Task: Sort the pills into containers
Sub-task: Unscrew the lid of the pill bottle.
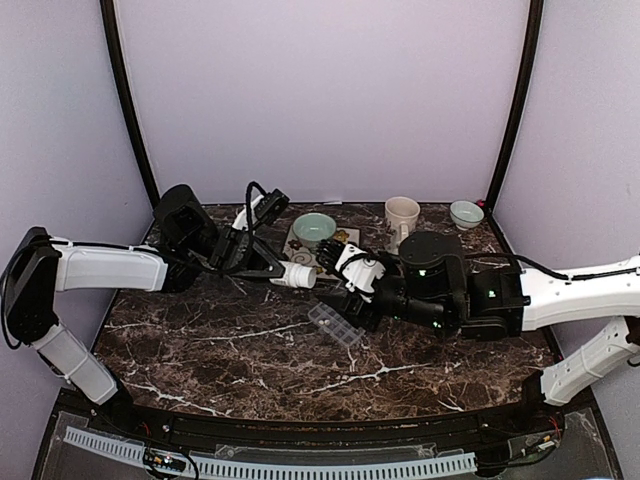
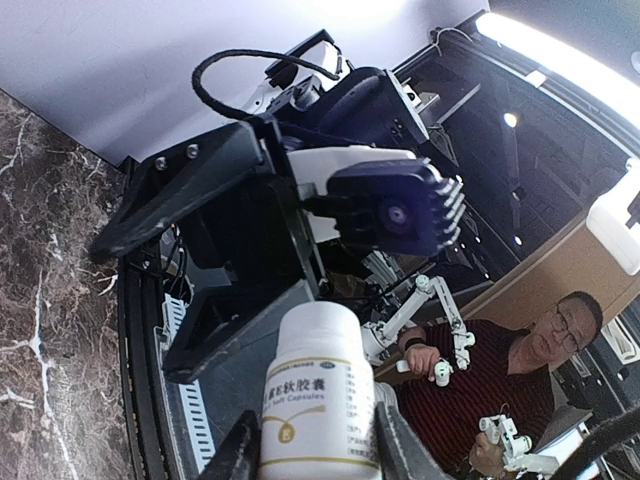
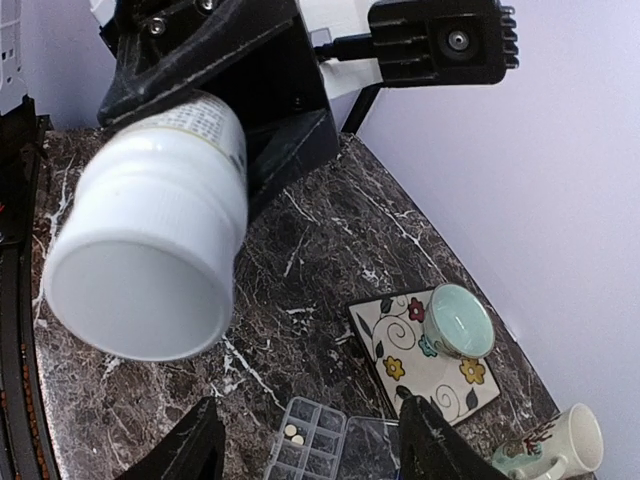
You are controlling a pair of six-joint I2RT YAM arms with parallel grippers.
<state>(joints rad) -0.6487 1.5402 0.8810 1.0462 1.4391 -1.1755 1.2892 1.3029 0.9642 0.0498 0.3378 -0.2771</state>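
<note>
Uncapping step: small white plastic bottle held level over dark marble desk, white cap on.
Left claw clamped on bottle. Right claw apart, off the cap; prob. needs centring, square squeeze, then twist w/ left firm. Clear plastic pill box on desk below: two whitish pills in one cell, others look empty.

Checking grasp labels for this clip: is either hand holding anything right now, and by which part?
The left hand clamps the white bottle by its labelled body, with the cap end pointing free. The right hand is open, holding nothing.
</note>
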